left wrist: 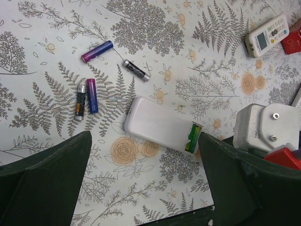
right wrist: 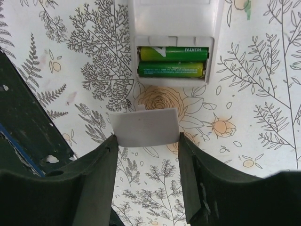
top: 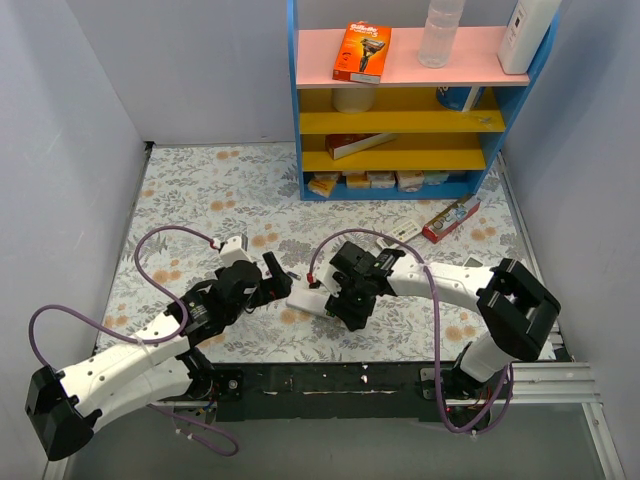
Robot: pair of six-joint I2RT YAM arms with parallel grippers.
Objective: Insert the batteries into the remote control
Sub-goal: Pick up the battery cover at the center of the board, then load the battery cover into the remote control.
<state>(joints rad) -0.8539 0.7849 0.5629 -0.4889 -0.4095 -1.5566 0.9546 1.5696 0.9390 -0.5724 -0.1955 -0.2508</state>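
The remote control [right wrist: 175, 28] lies face down on the flowered cloth, its battery bay open with two green cells [right wrist: 172, 61] inside. My right gripper [right wrist: 146, 139] is shut on the loose white battery cover [right wrist: 145, 126], holding it just below the bay. In the left wrist view the remote control [left wrist: 157, 125] shows its plain white back, with green at its right end. Several loose batteries lie beyond it: a purple-blue one [left wrist: 97, 51], a dark one [left wrist: 136, 70] and a side-by-side pair [left wrist: 86, 98]. My left gripper [left wrist: 143, 151] stands wide open to the left of the remote, touching nothing.
A longer white remote with greenish buttons [left wrist: 267, 35] and a red box [left wrist: 291, 44] lie at the far right. A blue shelf unit [top: 400, 100] with boxes and a bottle stands at the back. The right arm's white wrist [left wrist: 265, 125] is close beside the remote.
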